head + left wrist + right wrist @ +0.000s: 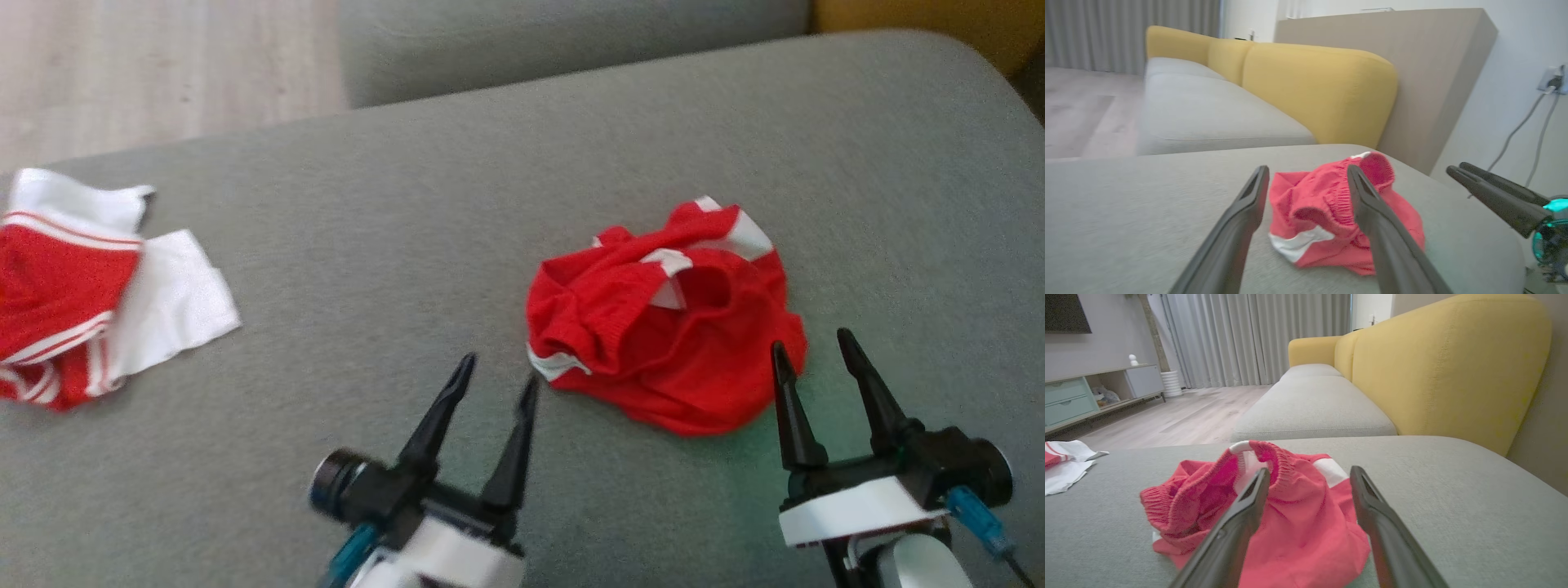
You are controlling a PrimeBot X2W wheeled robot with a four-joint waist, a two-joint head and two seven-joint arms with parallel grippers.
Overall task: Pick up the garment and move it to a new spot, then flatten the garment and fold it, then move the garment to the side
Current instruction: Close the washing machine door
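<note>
A crumpled red fabric garment with white trim [665,327] is seen lying on the right half of the grey fabric seat cushion [392,245], well in from its far edge and nearer its right edge. The left gripper [500,371] is held just beside the garment's near left corner, and the right gripper [810,340] at its near right hem. Both sets of jaws are spread wide and nothing is held. The right gripper's inner finger is held clear of the cloth. A single loose layer could be pinched, so that the bundle would be dragged open lopsidedly rather than lifted. The cushion's cover could also be caught if the fingertips are pressed too low. Some room is left toward the right edge, over which the cloth could slip. A broad bare stretch is offered across the middle, bounded at the left edge by a folded red-and-white garment [82,286] that could be disturbed.
</note>
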